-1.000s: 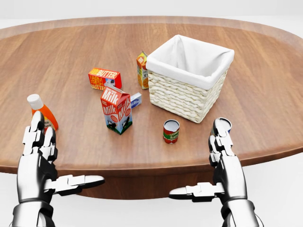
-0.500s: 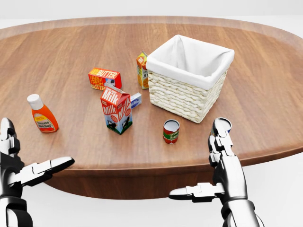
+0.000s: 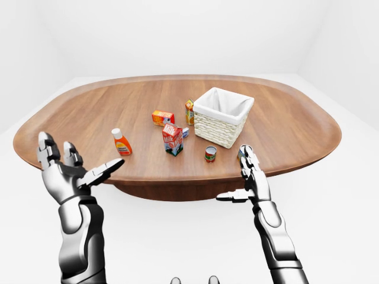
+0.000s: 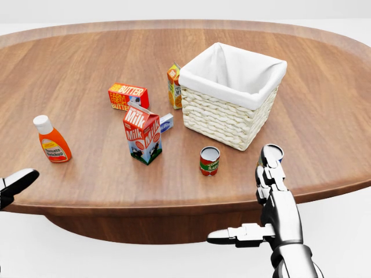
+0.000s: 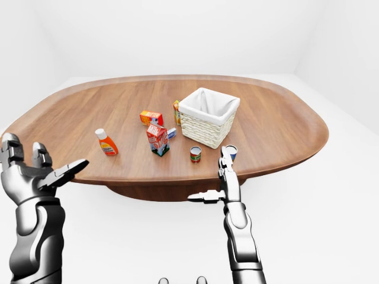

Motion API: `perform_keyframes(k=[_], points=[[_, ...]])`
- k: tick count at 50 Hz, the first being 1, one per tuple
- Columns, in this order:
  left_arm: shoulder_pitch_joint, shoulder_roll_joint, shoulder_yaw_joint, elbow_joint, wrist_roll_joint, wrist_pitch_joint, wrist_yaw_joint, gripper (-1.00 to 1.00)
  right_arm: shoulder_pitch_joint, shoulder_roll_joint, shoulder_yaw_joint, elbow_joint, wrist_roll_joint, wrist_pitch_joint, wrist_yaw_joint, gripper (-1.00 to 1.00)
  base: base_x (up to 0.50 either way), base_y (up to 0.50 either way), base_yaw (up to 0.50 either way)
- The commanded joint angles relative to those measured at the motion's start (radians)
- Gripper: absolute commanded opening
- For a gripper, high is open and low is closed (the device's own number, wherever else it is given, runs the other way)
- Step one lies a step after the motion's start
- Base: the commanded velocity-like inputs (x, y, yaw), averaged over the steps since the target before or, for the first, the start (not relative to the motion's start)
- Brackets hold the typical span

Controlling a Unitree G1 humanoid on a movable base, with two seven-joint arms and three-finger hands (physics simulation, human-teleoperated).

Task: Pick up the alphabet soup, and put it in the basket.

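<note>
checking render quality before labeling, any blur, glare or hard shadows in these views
Head view: sharp throughout, soft even light, only a faint shadow beside the soup can and basket, mild sheen on the table. Left-eye and right-eye views: also sharp, wider framing, white walls nearly washed out, table rim curved as if by wide-angle distortion.

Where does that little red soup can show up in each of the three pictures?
Left-eye view: the soup can stands near the middle, just below the basket.
Head view: the can sits lower centre, below the basket's left corner.
Right-eye view: the can is near the middle, below the basket.
Shared landmark: the white-lined wicker basket, just above the can in every view.
</note>
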Motion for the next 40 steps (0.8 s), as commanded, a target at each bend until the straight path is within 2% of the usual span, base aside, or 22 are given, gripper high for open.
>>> perform_keyframes(k=[1, 10, 16, 19, 23, 26, 29, 31, 33, 34, 40], points=[[-0.061, 0.069, 0.076, 0.058, -0.078, 0.0, 0.051, 1.0, -0.001, 0.001, 0.0, -0.001, 0.001, -0.002, -0.004, 1.0, 0.0, 0.0, 0.0], [-0.089, 0.111, 0.096, 0.131, -0.121, 0.0, 0.068, 1.0, -0.006, -0.001, -0.001, 0.013, 0.007, -0.015, 0.002, 1.0, 0.0, 0.0, 0.0], [-0.102, 0.139, 0.117, 0.17, -0.149, 0.0, 0.076, 1.0, 0.002, 0.002, 0.001, -0.003, 0.006, -0.005, -0.002, 1.0, 0.0, 0.0, 0.0], [-0.105, 0.147, 0.121, 0.183, -0.156, 0.0, 0.078, 1.0, -0.008, -0.001, -0.002, 0.021, 0.006, -0.02, 0.0, 1.0, 0.0, 0.0, 0.0], [-0.109, 0.167, 0.139, 0.178, -0.18, 0.0, 0.092, 1.0, -0.007, 0.0, 0.0, 0.015, 0.004, -0.012, -0.003, 1.0, 0.0, 0.0, 0.0], [-0.11, 0.17, 0.142, 0.18, -0.185, 0.0, 0.094, 1.0, -0.012, -0.001, -0.002, 0.027, 0.004, -0.018, -0.002, 1.0, 0.0, 0.0, 0.0], [-0.112, 0.171, 0.142, 0.189, -0.169, 0.0, 0.112, 1.0, -0.008, -0.001, 0.002, 0.017, 0.0, -0.005, -0.003, 1.0, 0.0, 0.0, 0.0], [-0.107, 0.164, 0.12, 0.208, -0.151, 0.0, 0.081, 1.0, -0.004, -0.001, 0.007, 0.011, 0.004, 0.008, 0.011, 1.0, 0.0, 0.0, 0.0], [-0.107, 0.164, 0.121, 0.208, -0.151, 0.0, 0.081, 1.0, -0.004, 0.0, 0.007, 0.011, 0.004, 0.008, 0.012, 1.0, 0.0, 0.0, 0.0], [-0.108, 0.163, 0.122, 0.211, -0.149, 0.0, 0.08, 1.0, -0.004, -0.001, 0.007, 0.015, 0.007, -0.007, 0.02, 1.0, 0.0, 0.0, 0.0], [-0.11, 0.166, 0.128, 0.214, -0.151, 0.0, 0.081, 1.0, -0.005, 0.0, 0.005, 0.017, 0.005, -0.006, 0.016, 1.0, 0.0, 0.0, 0.0]])
